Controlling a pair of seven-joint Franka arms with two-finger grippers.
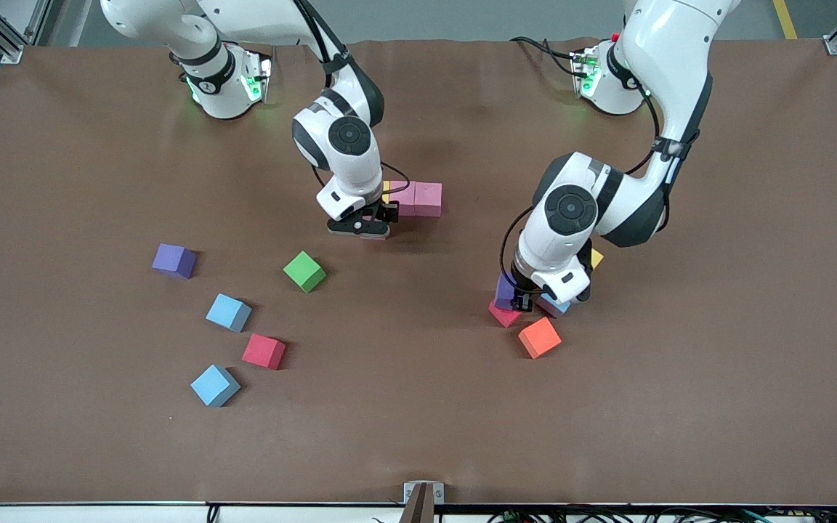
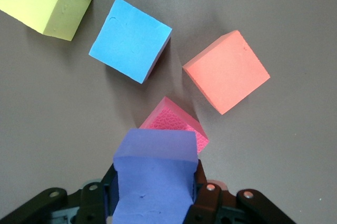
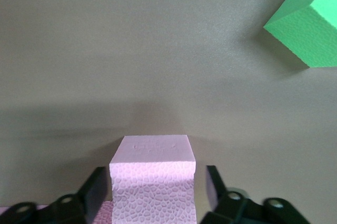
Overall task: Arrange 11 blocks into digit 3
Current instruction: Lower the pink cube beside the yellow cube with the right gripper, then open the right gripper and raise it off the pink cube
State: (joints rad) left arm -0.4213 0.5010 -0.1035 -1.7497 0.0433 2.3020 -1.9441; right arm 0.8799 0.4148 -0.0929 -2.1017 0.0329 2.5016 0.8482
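Observation:
My right gripper (image 1: 369,225) (image 3: 152,182) is low at the table's middle. It stands open around a pale pink block (image 3: 152,153) that rests on the table, with a gap on each side. Beside it lie two pink blocks (image 1: 416,199) and a yellow one (image 1: 386,190) in a row. My left gripper (image 1: 517,296) (image 2: 155,184) is shut on a purple block (image 1: 505,290) (image 2: 155,174), low over a red block (image 1: 506,315) (image 2: 174,124). Around it lie a light blue block (image 2: 130,39), an orange block (image 1: 539,337) (image 2: 226,71) and a yellow block (image 1: 596,258) (image 2: 45,0).
Toward the right arm's end lie loose blocks: purple (image 1: 174,260), green (image 1: 304,271) (image 3: 310,23), light blue (image 1: 229,312), red (image 1: 264,351) and another light blue (image 1: 215,385). A brown mat (image 1: 418,421) covers the table.

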